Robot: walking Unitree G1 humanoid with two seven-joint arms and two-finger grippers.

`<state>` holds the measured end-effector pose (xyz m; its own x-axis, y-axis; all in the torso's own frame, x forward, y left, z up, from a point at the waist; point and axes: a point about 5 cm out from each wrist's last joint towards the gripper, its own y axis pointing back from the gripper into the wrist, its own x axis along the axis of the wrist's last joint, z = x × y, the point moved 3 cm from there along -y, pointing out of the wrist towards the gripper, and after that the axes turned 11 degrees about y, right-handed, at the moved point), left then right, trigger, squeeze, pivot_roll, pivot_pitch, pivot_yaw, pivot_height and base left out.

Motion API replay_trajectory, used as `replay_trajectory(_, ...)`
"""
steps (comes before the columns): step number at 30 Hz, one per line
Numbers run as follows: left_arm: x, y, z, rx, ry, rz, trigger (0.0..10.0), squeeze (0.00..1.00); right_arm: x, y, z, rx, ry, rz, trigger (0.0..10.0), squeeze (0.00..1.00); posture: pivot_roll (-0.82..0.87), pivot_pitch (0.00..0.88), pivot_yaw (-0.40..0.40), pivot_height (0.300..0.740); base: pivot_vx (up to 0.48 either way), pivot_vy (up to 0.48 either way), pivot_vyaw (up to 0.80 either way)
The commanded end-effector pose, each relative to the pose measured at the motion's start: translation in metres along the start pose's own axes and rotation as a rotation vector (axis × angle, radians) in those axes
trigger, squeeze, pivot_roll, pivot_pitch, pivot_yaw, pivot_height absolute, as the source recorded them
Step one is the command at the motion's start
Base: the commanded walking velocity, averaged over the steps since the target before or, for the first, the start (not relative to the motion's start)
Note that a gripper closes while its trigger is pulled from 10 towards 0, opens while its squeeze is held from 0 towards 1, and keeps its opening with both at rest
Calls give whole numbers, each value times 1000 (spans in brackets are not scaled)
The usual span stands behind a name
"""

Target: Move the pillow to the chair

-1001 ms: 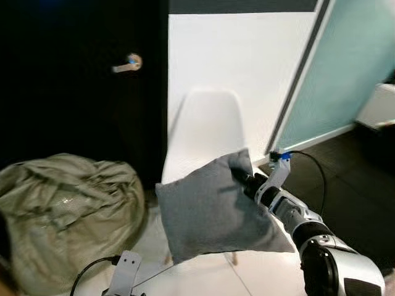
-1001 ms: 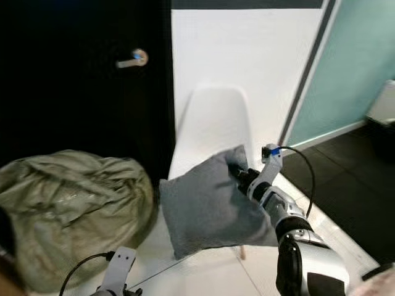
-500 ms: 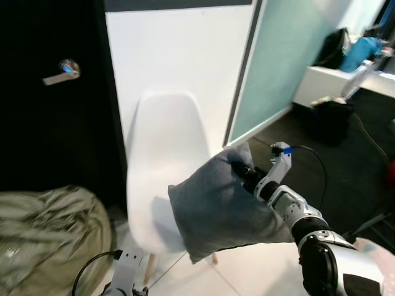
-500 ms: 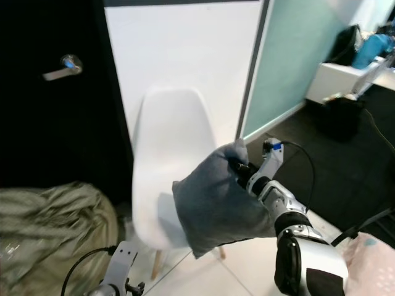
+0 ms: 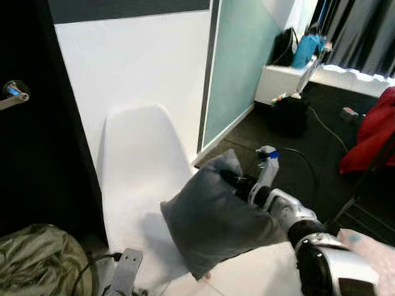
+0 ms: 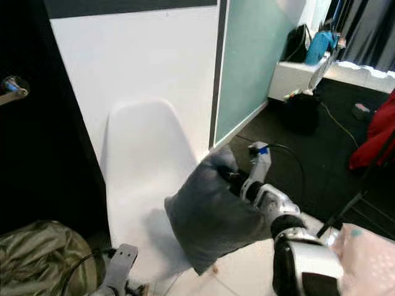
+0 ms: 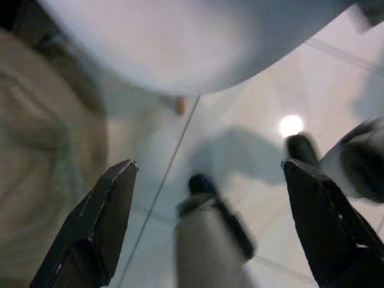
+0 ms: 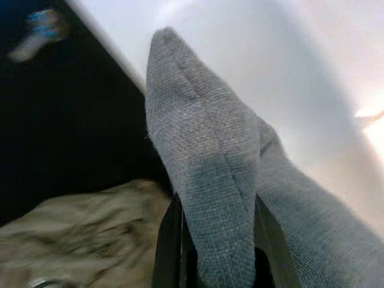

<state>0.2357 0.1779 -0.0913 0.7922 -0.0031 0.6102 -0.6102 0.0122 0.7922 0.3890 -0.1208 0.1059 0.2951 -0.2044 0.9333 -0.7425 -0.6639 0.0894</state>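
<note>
While the right tool (image 5: 237, 184) is pinching one corner of the grey pillow (image 5: 213, 222), the cushion is hanging in the air ahead of the robot, its bulk spreading down and to the left of the tool and overlapping the front edge of the white chair (image 5: 139, 179). In the right wrist view the two black fingers (image 8: 169, 240) are pressing against either side of the pillow's seam, with the chair's pale shell just beyond the fabric. The chair is standing beyond and to the left of the tool, its back to a white wall (image 5: 129, 58), beside a dark door with a lever handle (image 5: 12, 94). An olive beanbag (image 5: 34, 262) is slumping on the floor well to the left of the tool, below the door. The left tool (image 7: 210, 210) is hanging low with its fingers spread wide apart, nothing between them, over pale floor tiles (image 7: 240, 132) just in front of the chair's rounded seat edge. Well to the right of the right tool, a red cloth (image 5: 370, 135) is draping over something at the frame's edge, above a dark floor.
</note>
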Motion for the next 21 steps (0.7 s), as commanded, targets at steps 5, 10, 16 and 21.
replay_trajectory(5,0,0,-1,4,-10,-4,10000,0,37,-13,-25,207,34,103,10000,0,-131,0,-69,702,351,0,0)
replay_trajectory(10,0,0,-2,8,-5,-3,10000,0,40,-18,-39,301,64,99,10000,0,-125,0,-70,702,355,0,0)
replay_trajectory(16,-2,0,-5,40,-1,-4,10000,0,38,-19,-22,128,88,66,10000,0,-123,1,-68,702,289,0,0)
replay_trajectory(21,-2,1,-6,55,-3,-3,10000,0,9,-3,16,-204,203,-136,10000,0,-117,9,-72,702,0,0,0)
